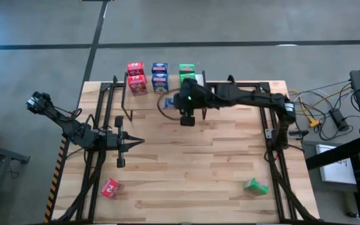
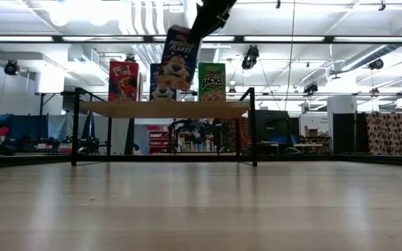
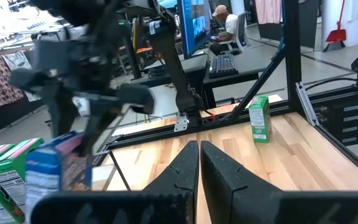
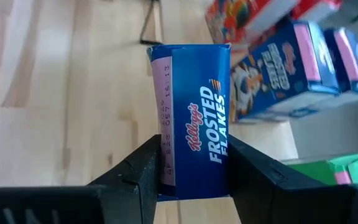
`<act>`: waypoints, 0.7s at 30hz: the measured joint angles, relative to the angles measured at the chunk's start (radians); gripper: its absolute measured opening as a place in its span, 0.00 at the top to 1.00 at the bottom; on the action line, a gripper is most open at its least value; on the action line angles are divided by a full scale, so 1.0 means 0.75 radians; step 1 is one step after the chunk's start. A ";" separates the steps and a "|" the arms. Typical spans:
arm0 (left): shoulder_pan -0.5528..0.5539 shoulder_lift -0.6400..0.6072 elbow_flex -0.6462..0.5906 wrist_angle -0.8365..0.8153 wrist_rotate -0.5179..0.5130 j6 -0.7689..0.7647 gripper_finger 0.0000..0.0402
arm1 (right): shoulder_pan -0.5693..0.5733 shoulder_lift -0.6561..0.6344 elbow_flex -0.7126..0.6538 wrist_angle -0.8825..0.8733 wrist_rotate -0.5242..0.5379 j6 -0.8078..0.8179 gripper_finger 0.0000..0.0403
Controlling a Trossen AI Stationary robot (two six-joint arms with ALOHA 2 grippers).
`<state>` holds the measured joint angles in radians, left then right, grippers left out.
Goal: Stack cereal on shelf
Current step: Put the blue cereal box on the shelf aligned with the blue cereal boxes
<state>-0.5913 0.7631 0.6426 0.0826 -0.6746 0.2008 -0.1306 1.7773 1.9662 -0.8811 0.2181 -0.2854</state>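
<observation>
Right hand (image 4: 191,168), arm-hidden overhead, clamping blue cereal box (image 4: 191,118)

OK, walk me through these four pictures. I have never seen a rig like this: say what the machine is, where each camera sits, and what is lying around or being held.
It is a robot with two dark arms at a wooden table. One picture looks straight down from above, one looks level across the tabletop, and two come from cameras on the arms' wrists.

The right gripper is shut on a blue cereal box and holds it in the air near the shelf, a small rack at the table's far edge. Red, blue and green boxes already stand there.

The left gripper waits shut over the left side of the table. A red box and a green box lie on the near part of the table.
</observation>
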 joint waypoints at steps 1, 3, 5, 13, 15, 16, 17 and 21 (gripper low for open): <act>0.000 0.000 0.000 0.000 0.000 0.000 1.00 | -0.017 0.021 0.038 -0.033 -0.016 0.003 0.63; 0.000 0.000 0.000 0.000 0.000 0.000 1.00 | -0.046 0.058 0.101 -0.089 -0.024 0.007 0.63; 0.000 0.000 0.000 0.000 0.000 0.000 1.00 | -0.071 0.083 0.153 -0.129 -0.043 0.007 0.63; 0.000 0.000 0.000 0.000 0.000 0.001 1.00 | -0.145 0.119 0.230 -0.207 -0.212 0.021 0.63; 0.000 0.001 0.000 0.000 0.001 0.001 1.00 | -0.149 0.119 0.226 -0.207 -0.222 0.022 0.63; 0.000 0.001 0.000 0.000 0.001 0.001 1.00 | -0.150 0.119 0.221 -0.210 -0.222 0.021 0.63; 0.000 0.001 0.000 0.000 0.001 0.001 1.00 | -0.151 0.119 0.216 -0.210 -0.223 0.019 0.62; 0.000 0.001 0.000 0.000 0.001 0.001 1.00 | -0.155 0.119 0.212 -0.210 -0.221 0.009 0.62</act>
<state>-0.5913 0.7639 0.6426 0.0826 -0.6743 0.2012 -0.2465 1.8664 2.1250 -1.0383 0.0522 -0.2790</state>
